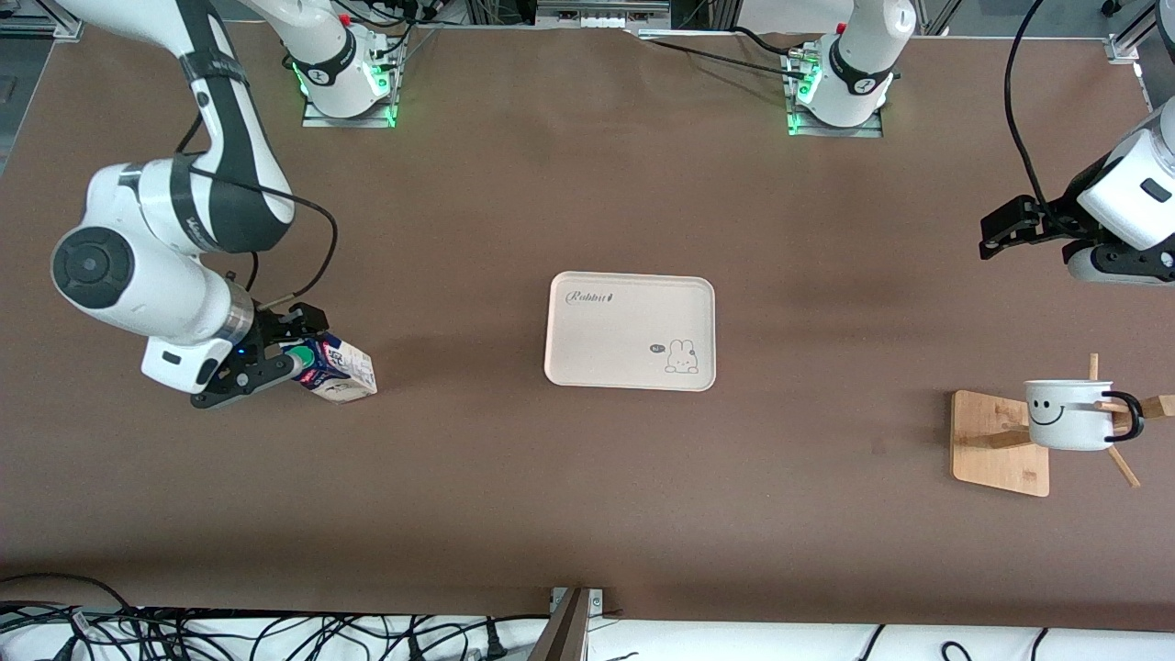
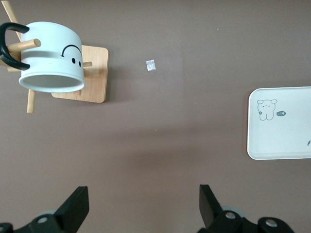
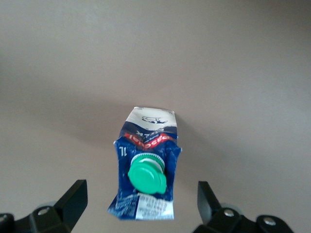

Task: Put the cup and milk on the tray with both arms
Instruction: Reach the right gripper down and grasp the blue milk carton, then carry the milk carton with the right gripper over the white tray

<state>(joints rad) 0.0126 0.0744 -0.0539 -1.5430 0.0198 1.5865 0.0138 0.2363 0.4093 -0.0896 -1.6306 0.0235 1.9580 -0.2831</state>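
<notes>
The milk [image 1: 341,369] [image 3: 146,145], a blue and white carton with a green cap [image 3: 147,177], stands on the table toward the right arm's end. My right gripper [image 1: 292,349] [image 3: 141,189] is open above its top, with the fingers not yet around the carton. The cup [image 1: 1069,413] [image 2: 51,53], white with a smiley face, hangs by its black handle on a peg of a wooden stand. My left gripper [image 1: 996,229] [image 2: 144,194] hangs open and empty over bare table, apart from the cup. The cream tray [image 1: 631,330] [image 2: 286,141] lies mid-table with nothing on it.
The wooden stand's base [image 1: 996,445] [image 2: 90,77] sits toward the left arm's end, with pegs sticking out around the cup. A small white speck [image 2: 150,65] lies on the brown table between stand and tray. Cables run along the table edge nearest the front camera.
</notes>
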